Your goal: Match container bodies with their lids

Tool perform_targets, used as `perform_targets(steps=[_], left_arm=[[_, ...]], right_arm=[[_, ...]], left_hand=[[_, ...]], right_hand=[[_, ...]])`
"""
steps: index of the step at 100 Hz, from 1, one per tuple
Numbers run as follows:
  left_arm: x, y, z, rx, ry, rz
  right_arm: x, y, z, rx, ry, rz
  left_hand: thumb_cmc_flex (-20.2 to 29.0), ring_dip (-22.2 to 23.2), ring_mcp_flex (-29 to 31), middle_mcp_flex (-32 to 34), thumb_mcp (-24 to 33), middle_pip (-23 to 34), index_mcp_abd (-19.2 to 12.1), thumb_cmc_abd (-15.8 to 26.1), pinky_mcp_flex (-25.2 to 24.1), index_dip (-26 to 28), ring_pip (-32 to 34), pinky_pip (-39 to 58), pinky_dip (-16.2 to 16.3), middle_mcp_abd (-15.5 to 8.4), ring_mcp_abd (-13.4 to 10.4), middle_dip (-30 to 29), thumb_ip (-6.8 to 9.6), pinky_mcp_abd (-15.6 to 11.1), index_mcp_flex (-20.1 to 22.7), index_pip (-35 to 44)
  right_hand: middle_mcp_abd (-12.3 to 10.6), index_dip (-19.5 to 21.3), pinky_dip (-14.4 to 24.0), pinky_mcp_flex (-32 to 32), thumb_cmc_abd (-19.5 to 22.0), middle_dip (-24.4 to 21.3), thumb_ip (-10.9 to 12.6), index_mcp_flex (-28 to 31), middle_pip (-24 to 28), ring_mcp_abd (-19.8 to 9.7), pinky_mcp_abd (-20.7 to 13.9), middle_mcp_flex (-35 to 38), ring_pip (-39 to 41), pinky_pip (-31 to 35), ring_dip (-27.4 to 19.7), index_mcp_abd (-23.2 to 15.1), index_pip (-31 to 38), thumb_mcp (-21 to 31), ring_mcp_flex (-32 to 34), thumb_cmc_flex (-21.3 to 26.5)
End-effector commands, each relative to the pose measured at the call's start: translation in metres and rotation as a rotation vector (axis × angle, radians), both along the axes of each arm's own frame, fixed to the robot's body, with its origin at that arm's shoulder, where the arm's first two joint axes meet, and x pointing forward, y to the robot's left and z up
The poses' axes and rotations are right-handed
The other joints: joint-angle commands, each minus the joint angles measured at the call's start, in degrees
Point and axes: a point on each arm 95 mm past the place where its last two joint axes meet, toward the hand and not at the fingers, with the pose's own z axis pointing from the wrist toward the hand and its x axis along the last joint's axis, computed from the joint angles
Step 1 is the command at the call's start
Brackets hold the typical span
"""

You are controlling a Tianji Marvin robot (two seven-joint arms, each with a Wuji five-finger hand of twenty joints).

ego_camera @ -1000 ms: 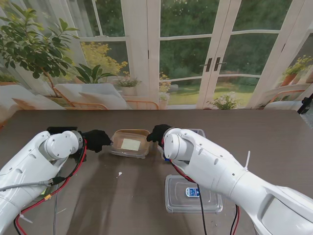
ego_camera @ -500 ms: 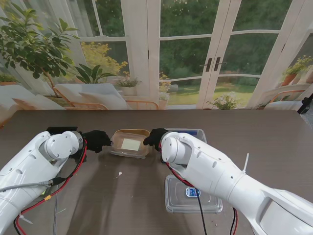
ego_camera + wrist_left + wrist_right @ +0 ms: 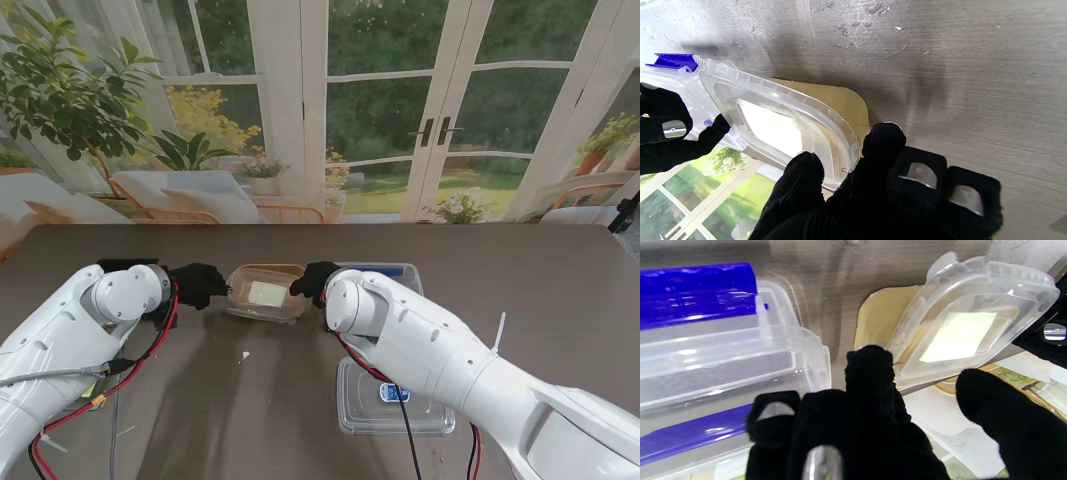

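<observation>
Flanking the clear container (image 3: 265, 292) at mid-table (image 3: 560, 270), left hand (image 3: 198, 284) pinches its edge while right hand (image 3: 314, 279), fingers apart, reaches beside it, near a flat lid (image 3: 430, 415).

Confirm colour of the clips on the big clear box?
Blue clips on the clear box; clearest in the right wrist view.

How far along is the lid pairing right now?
Nothing looks paired yet. In hand: the left hand and right hand flank the small clear tub over a tan lid. Remaining: the flat clear lid lies apart from the blue-clipped box.
</observation>
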Motion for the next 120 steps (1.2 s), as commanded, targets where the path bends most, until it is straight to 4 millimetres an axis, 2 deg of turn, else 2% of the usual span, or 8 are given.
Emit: perform_targets(steps=[1, 74, 120], left_arm=[[0.002, -0.004, 0.003, -0.006, 0.008, -0.016], [0.006, -0.009, 0.005, -0.009, 0.021, -0.029], [0.017, -0.009, 0.004, -0.026, 0.017, -0.031]], right_arm=[[-0.002, 0.009, 0.002, 0.009, 0.013, 0.017], [0.001, 0.010, 0.004, -0.008, 0.011, -0.006], [0.017, 0.021, 0.008, -0.048, -0.006, -0.007]], left_hand=[[0.5, 0.1, 1.3, 0.5, -0.4, 0.9, -0.5, 2.9, -0.4, -0.1, 0.2, 1.9, 0.4, 5.0, 1.8, -0.5, 0.59, 0.1, 1.1, 0.1], [0.5, 0.1, 1.5, 0.7, -0.4, 0.9, -0.1, 2.9, -0.3, 0.0, 0.2, 1.9, 0.3, 5.0, 2.0, -0.5, 0.58, 0.5, 1.4, 0.3], [0.5, 0.1, 1.5, 0.7, -0.4, 0.9, -0.1, 3.0, -0.3, 0.1, 0.2, 1.9, 0.4, 5.0, 2.0, -0.5, 0.58, 0.5, 1.4, 0.4]], right_hand=[[4.7, -0.5, -0.8, 26.2, 1.6, -0.8, 0.2, -0.7, 0.3, -4.1, 0.0, 5.4, 3.1, 11.2, -0.1, -4.5, -0.5, -3.5, 0.1, -1.3], [4.6, -0.6, -1.0, 26.1, 1.8, -0.7, 0.3, -0.5, -0.2, -4.2, 0.1, 5.3, 2.6, 10.7, -0.3, -4.5, -0.7, -4.0, 0.1, -1.4], [4.5, -0.6, -1.1, 26.1, 1.8, -0.7, 0.4, -0.5, -0.6, -4.2, 0.0, 5.4, 2.6, 10.5, -0.3, -4.6, -0.8, -4.1, 0.1, -1.4]])
